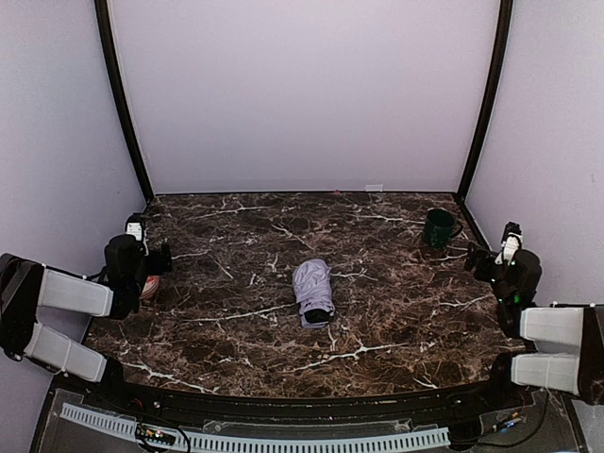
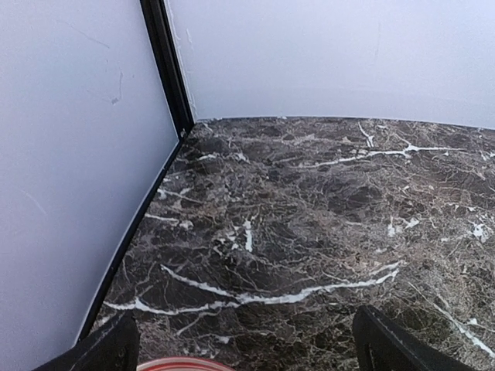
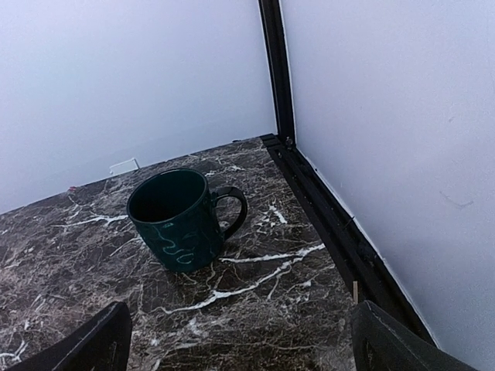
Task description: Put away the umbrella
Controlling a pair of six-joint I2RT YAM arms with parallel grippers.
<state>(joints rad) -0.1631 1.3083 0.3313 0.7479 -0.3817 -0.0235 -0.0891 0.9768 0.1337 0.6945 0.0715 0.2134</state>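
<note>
Folded pale lavender cloth umbrella (image 1: pixel 313 291) lying flat near mid of dark brown marble table (image 1: pixel 217 330), black bit at its near end. Well apart from both arms. Left gripper (image 2: pixel 244 321) at L edge, jaws wide apart, holding nothing, just over a red-rimmed round thing (image 2: pixel 186 363). Right gripper (image 3: pixel 240 309) at R edge, also spread wide w/ nothing in it, near a shiny dark green mug (image 3: pixel 178 220), upright, handle to the R.
</note>
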